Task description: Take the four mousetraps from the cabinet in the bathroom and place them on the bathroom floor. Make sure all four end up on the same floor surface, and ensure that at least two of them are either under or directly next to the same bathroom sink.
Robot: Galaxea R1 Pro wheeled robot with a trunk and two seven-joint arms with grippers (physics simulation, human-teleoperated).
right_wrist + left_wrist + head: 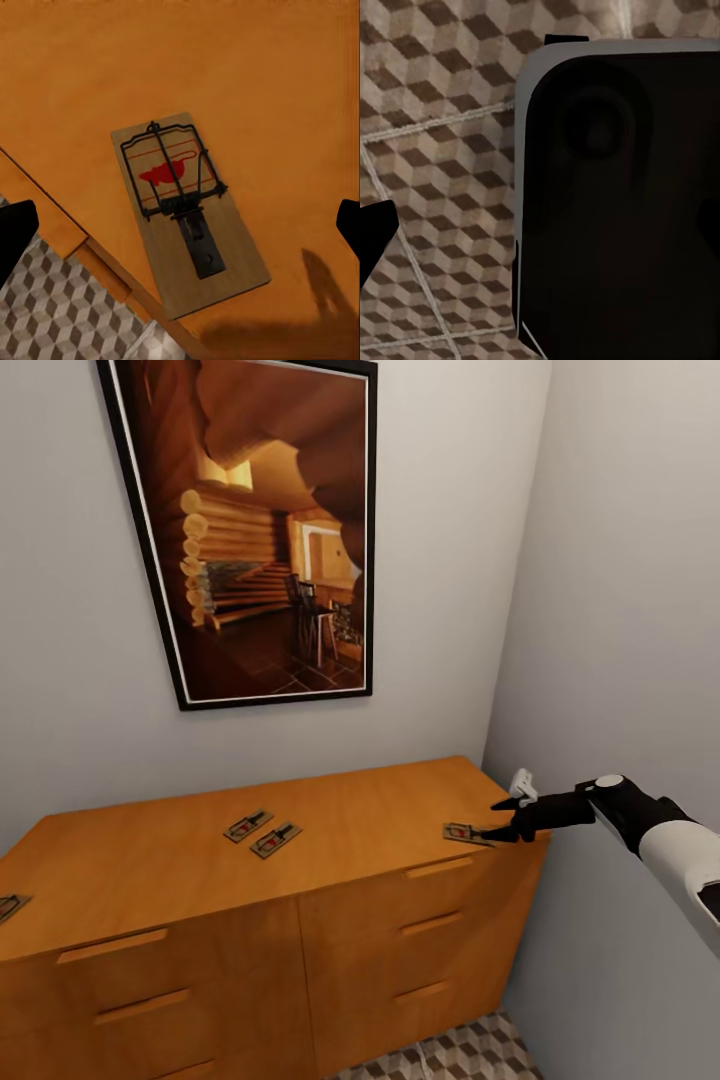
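Several mousetraps lie on top of the orange-brown cabinet [350, 830]: two side by side mid-top [248, 825] [276, 839], one at the far left edge [8, 906], one by the right front corner [466, 833]. My right gripper [497, 822] is open, just above that corner mousetrap [187, 217], its fingertips [15, 232] spread wide to either side without touching it. In the left wrist view a dark fingertip [373, 236] of the left gripper hangs over the cube-patterned bathroom floor [442, 112], beside a black part of my own body [622, 202]. The sink is out of view.
A large framed picture [260, 530] hangs on the wall behind the cabinet. A side wall [620, 610] stands close to the cabinet's right end. A strip of tiled floor [470, 1055] shows below the drawers.
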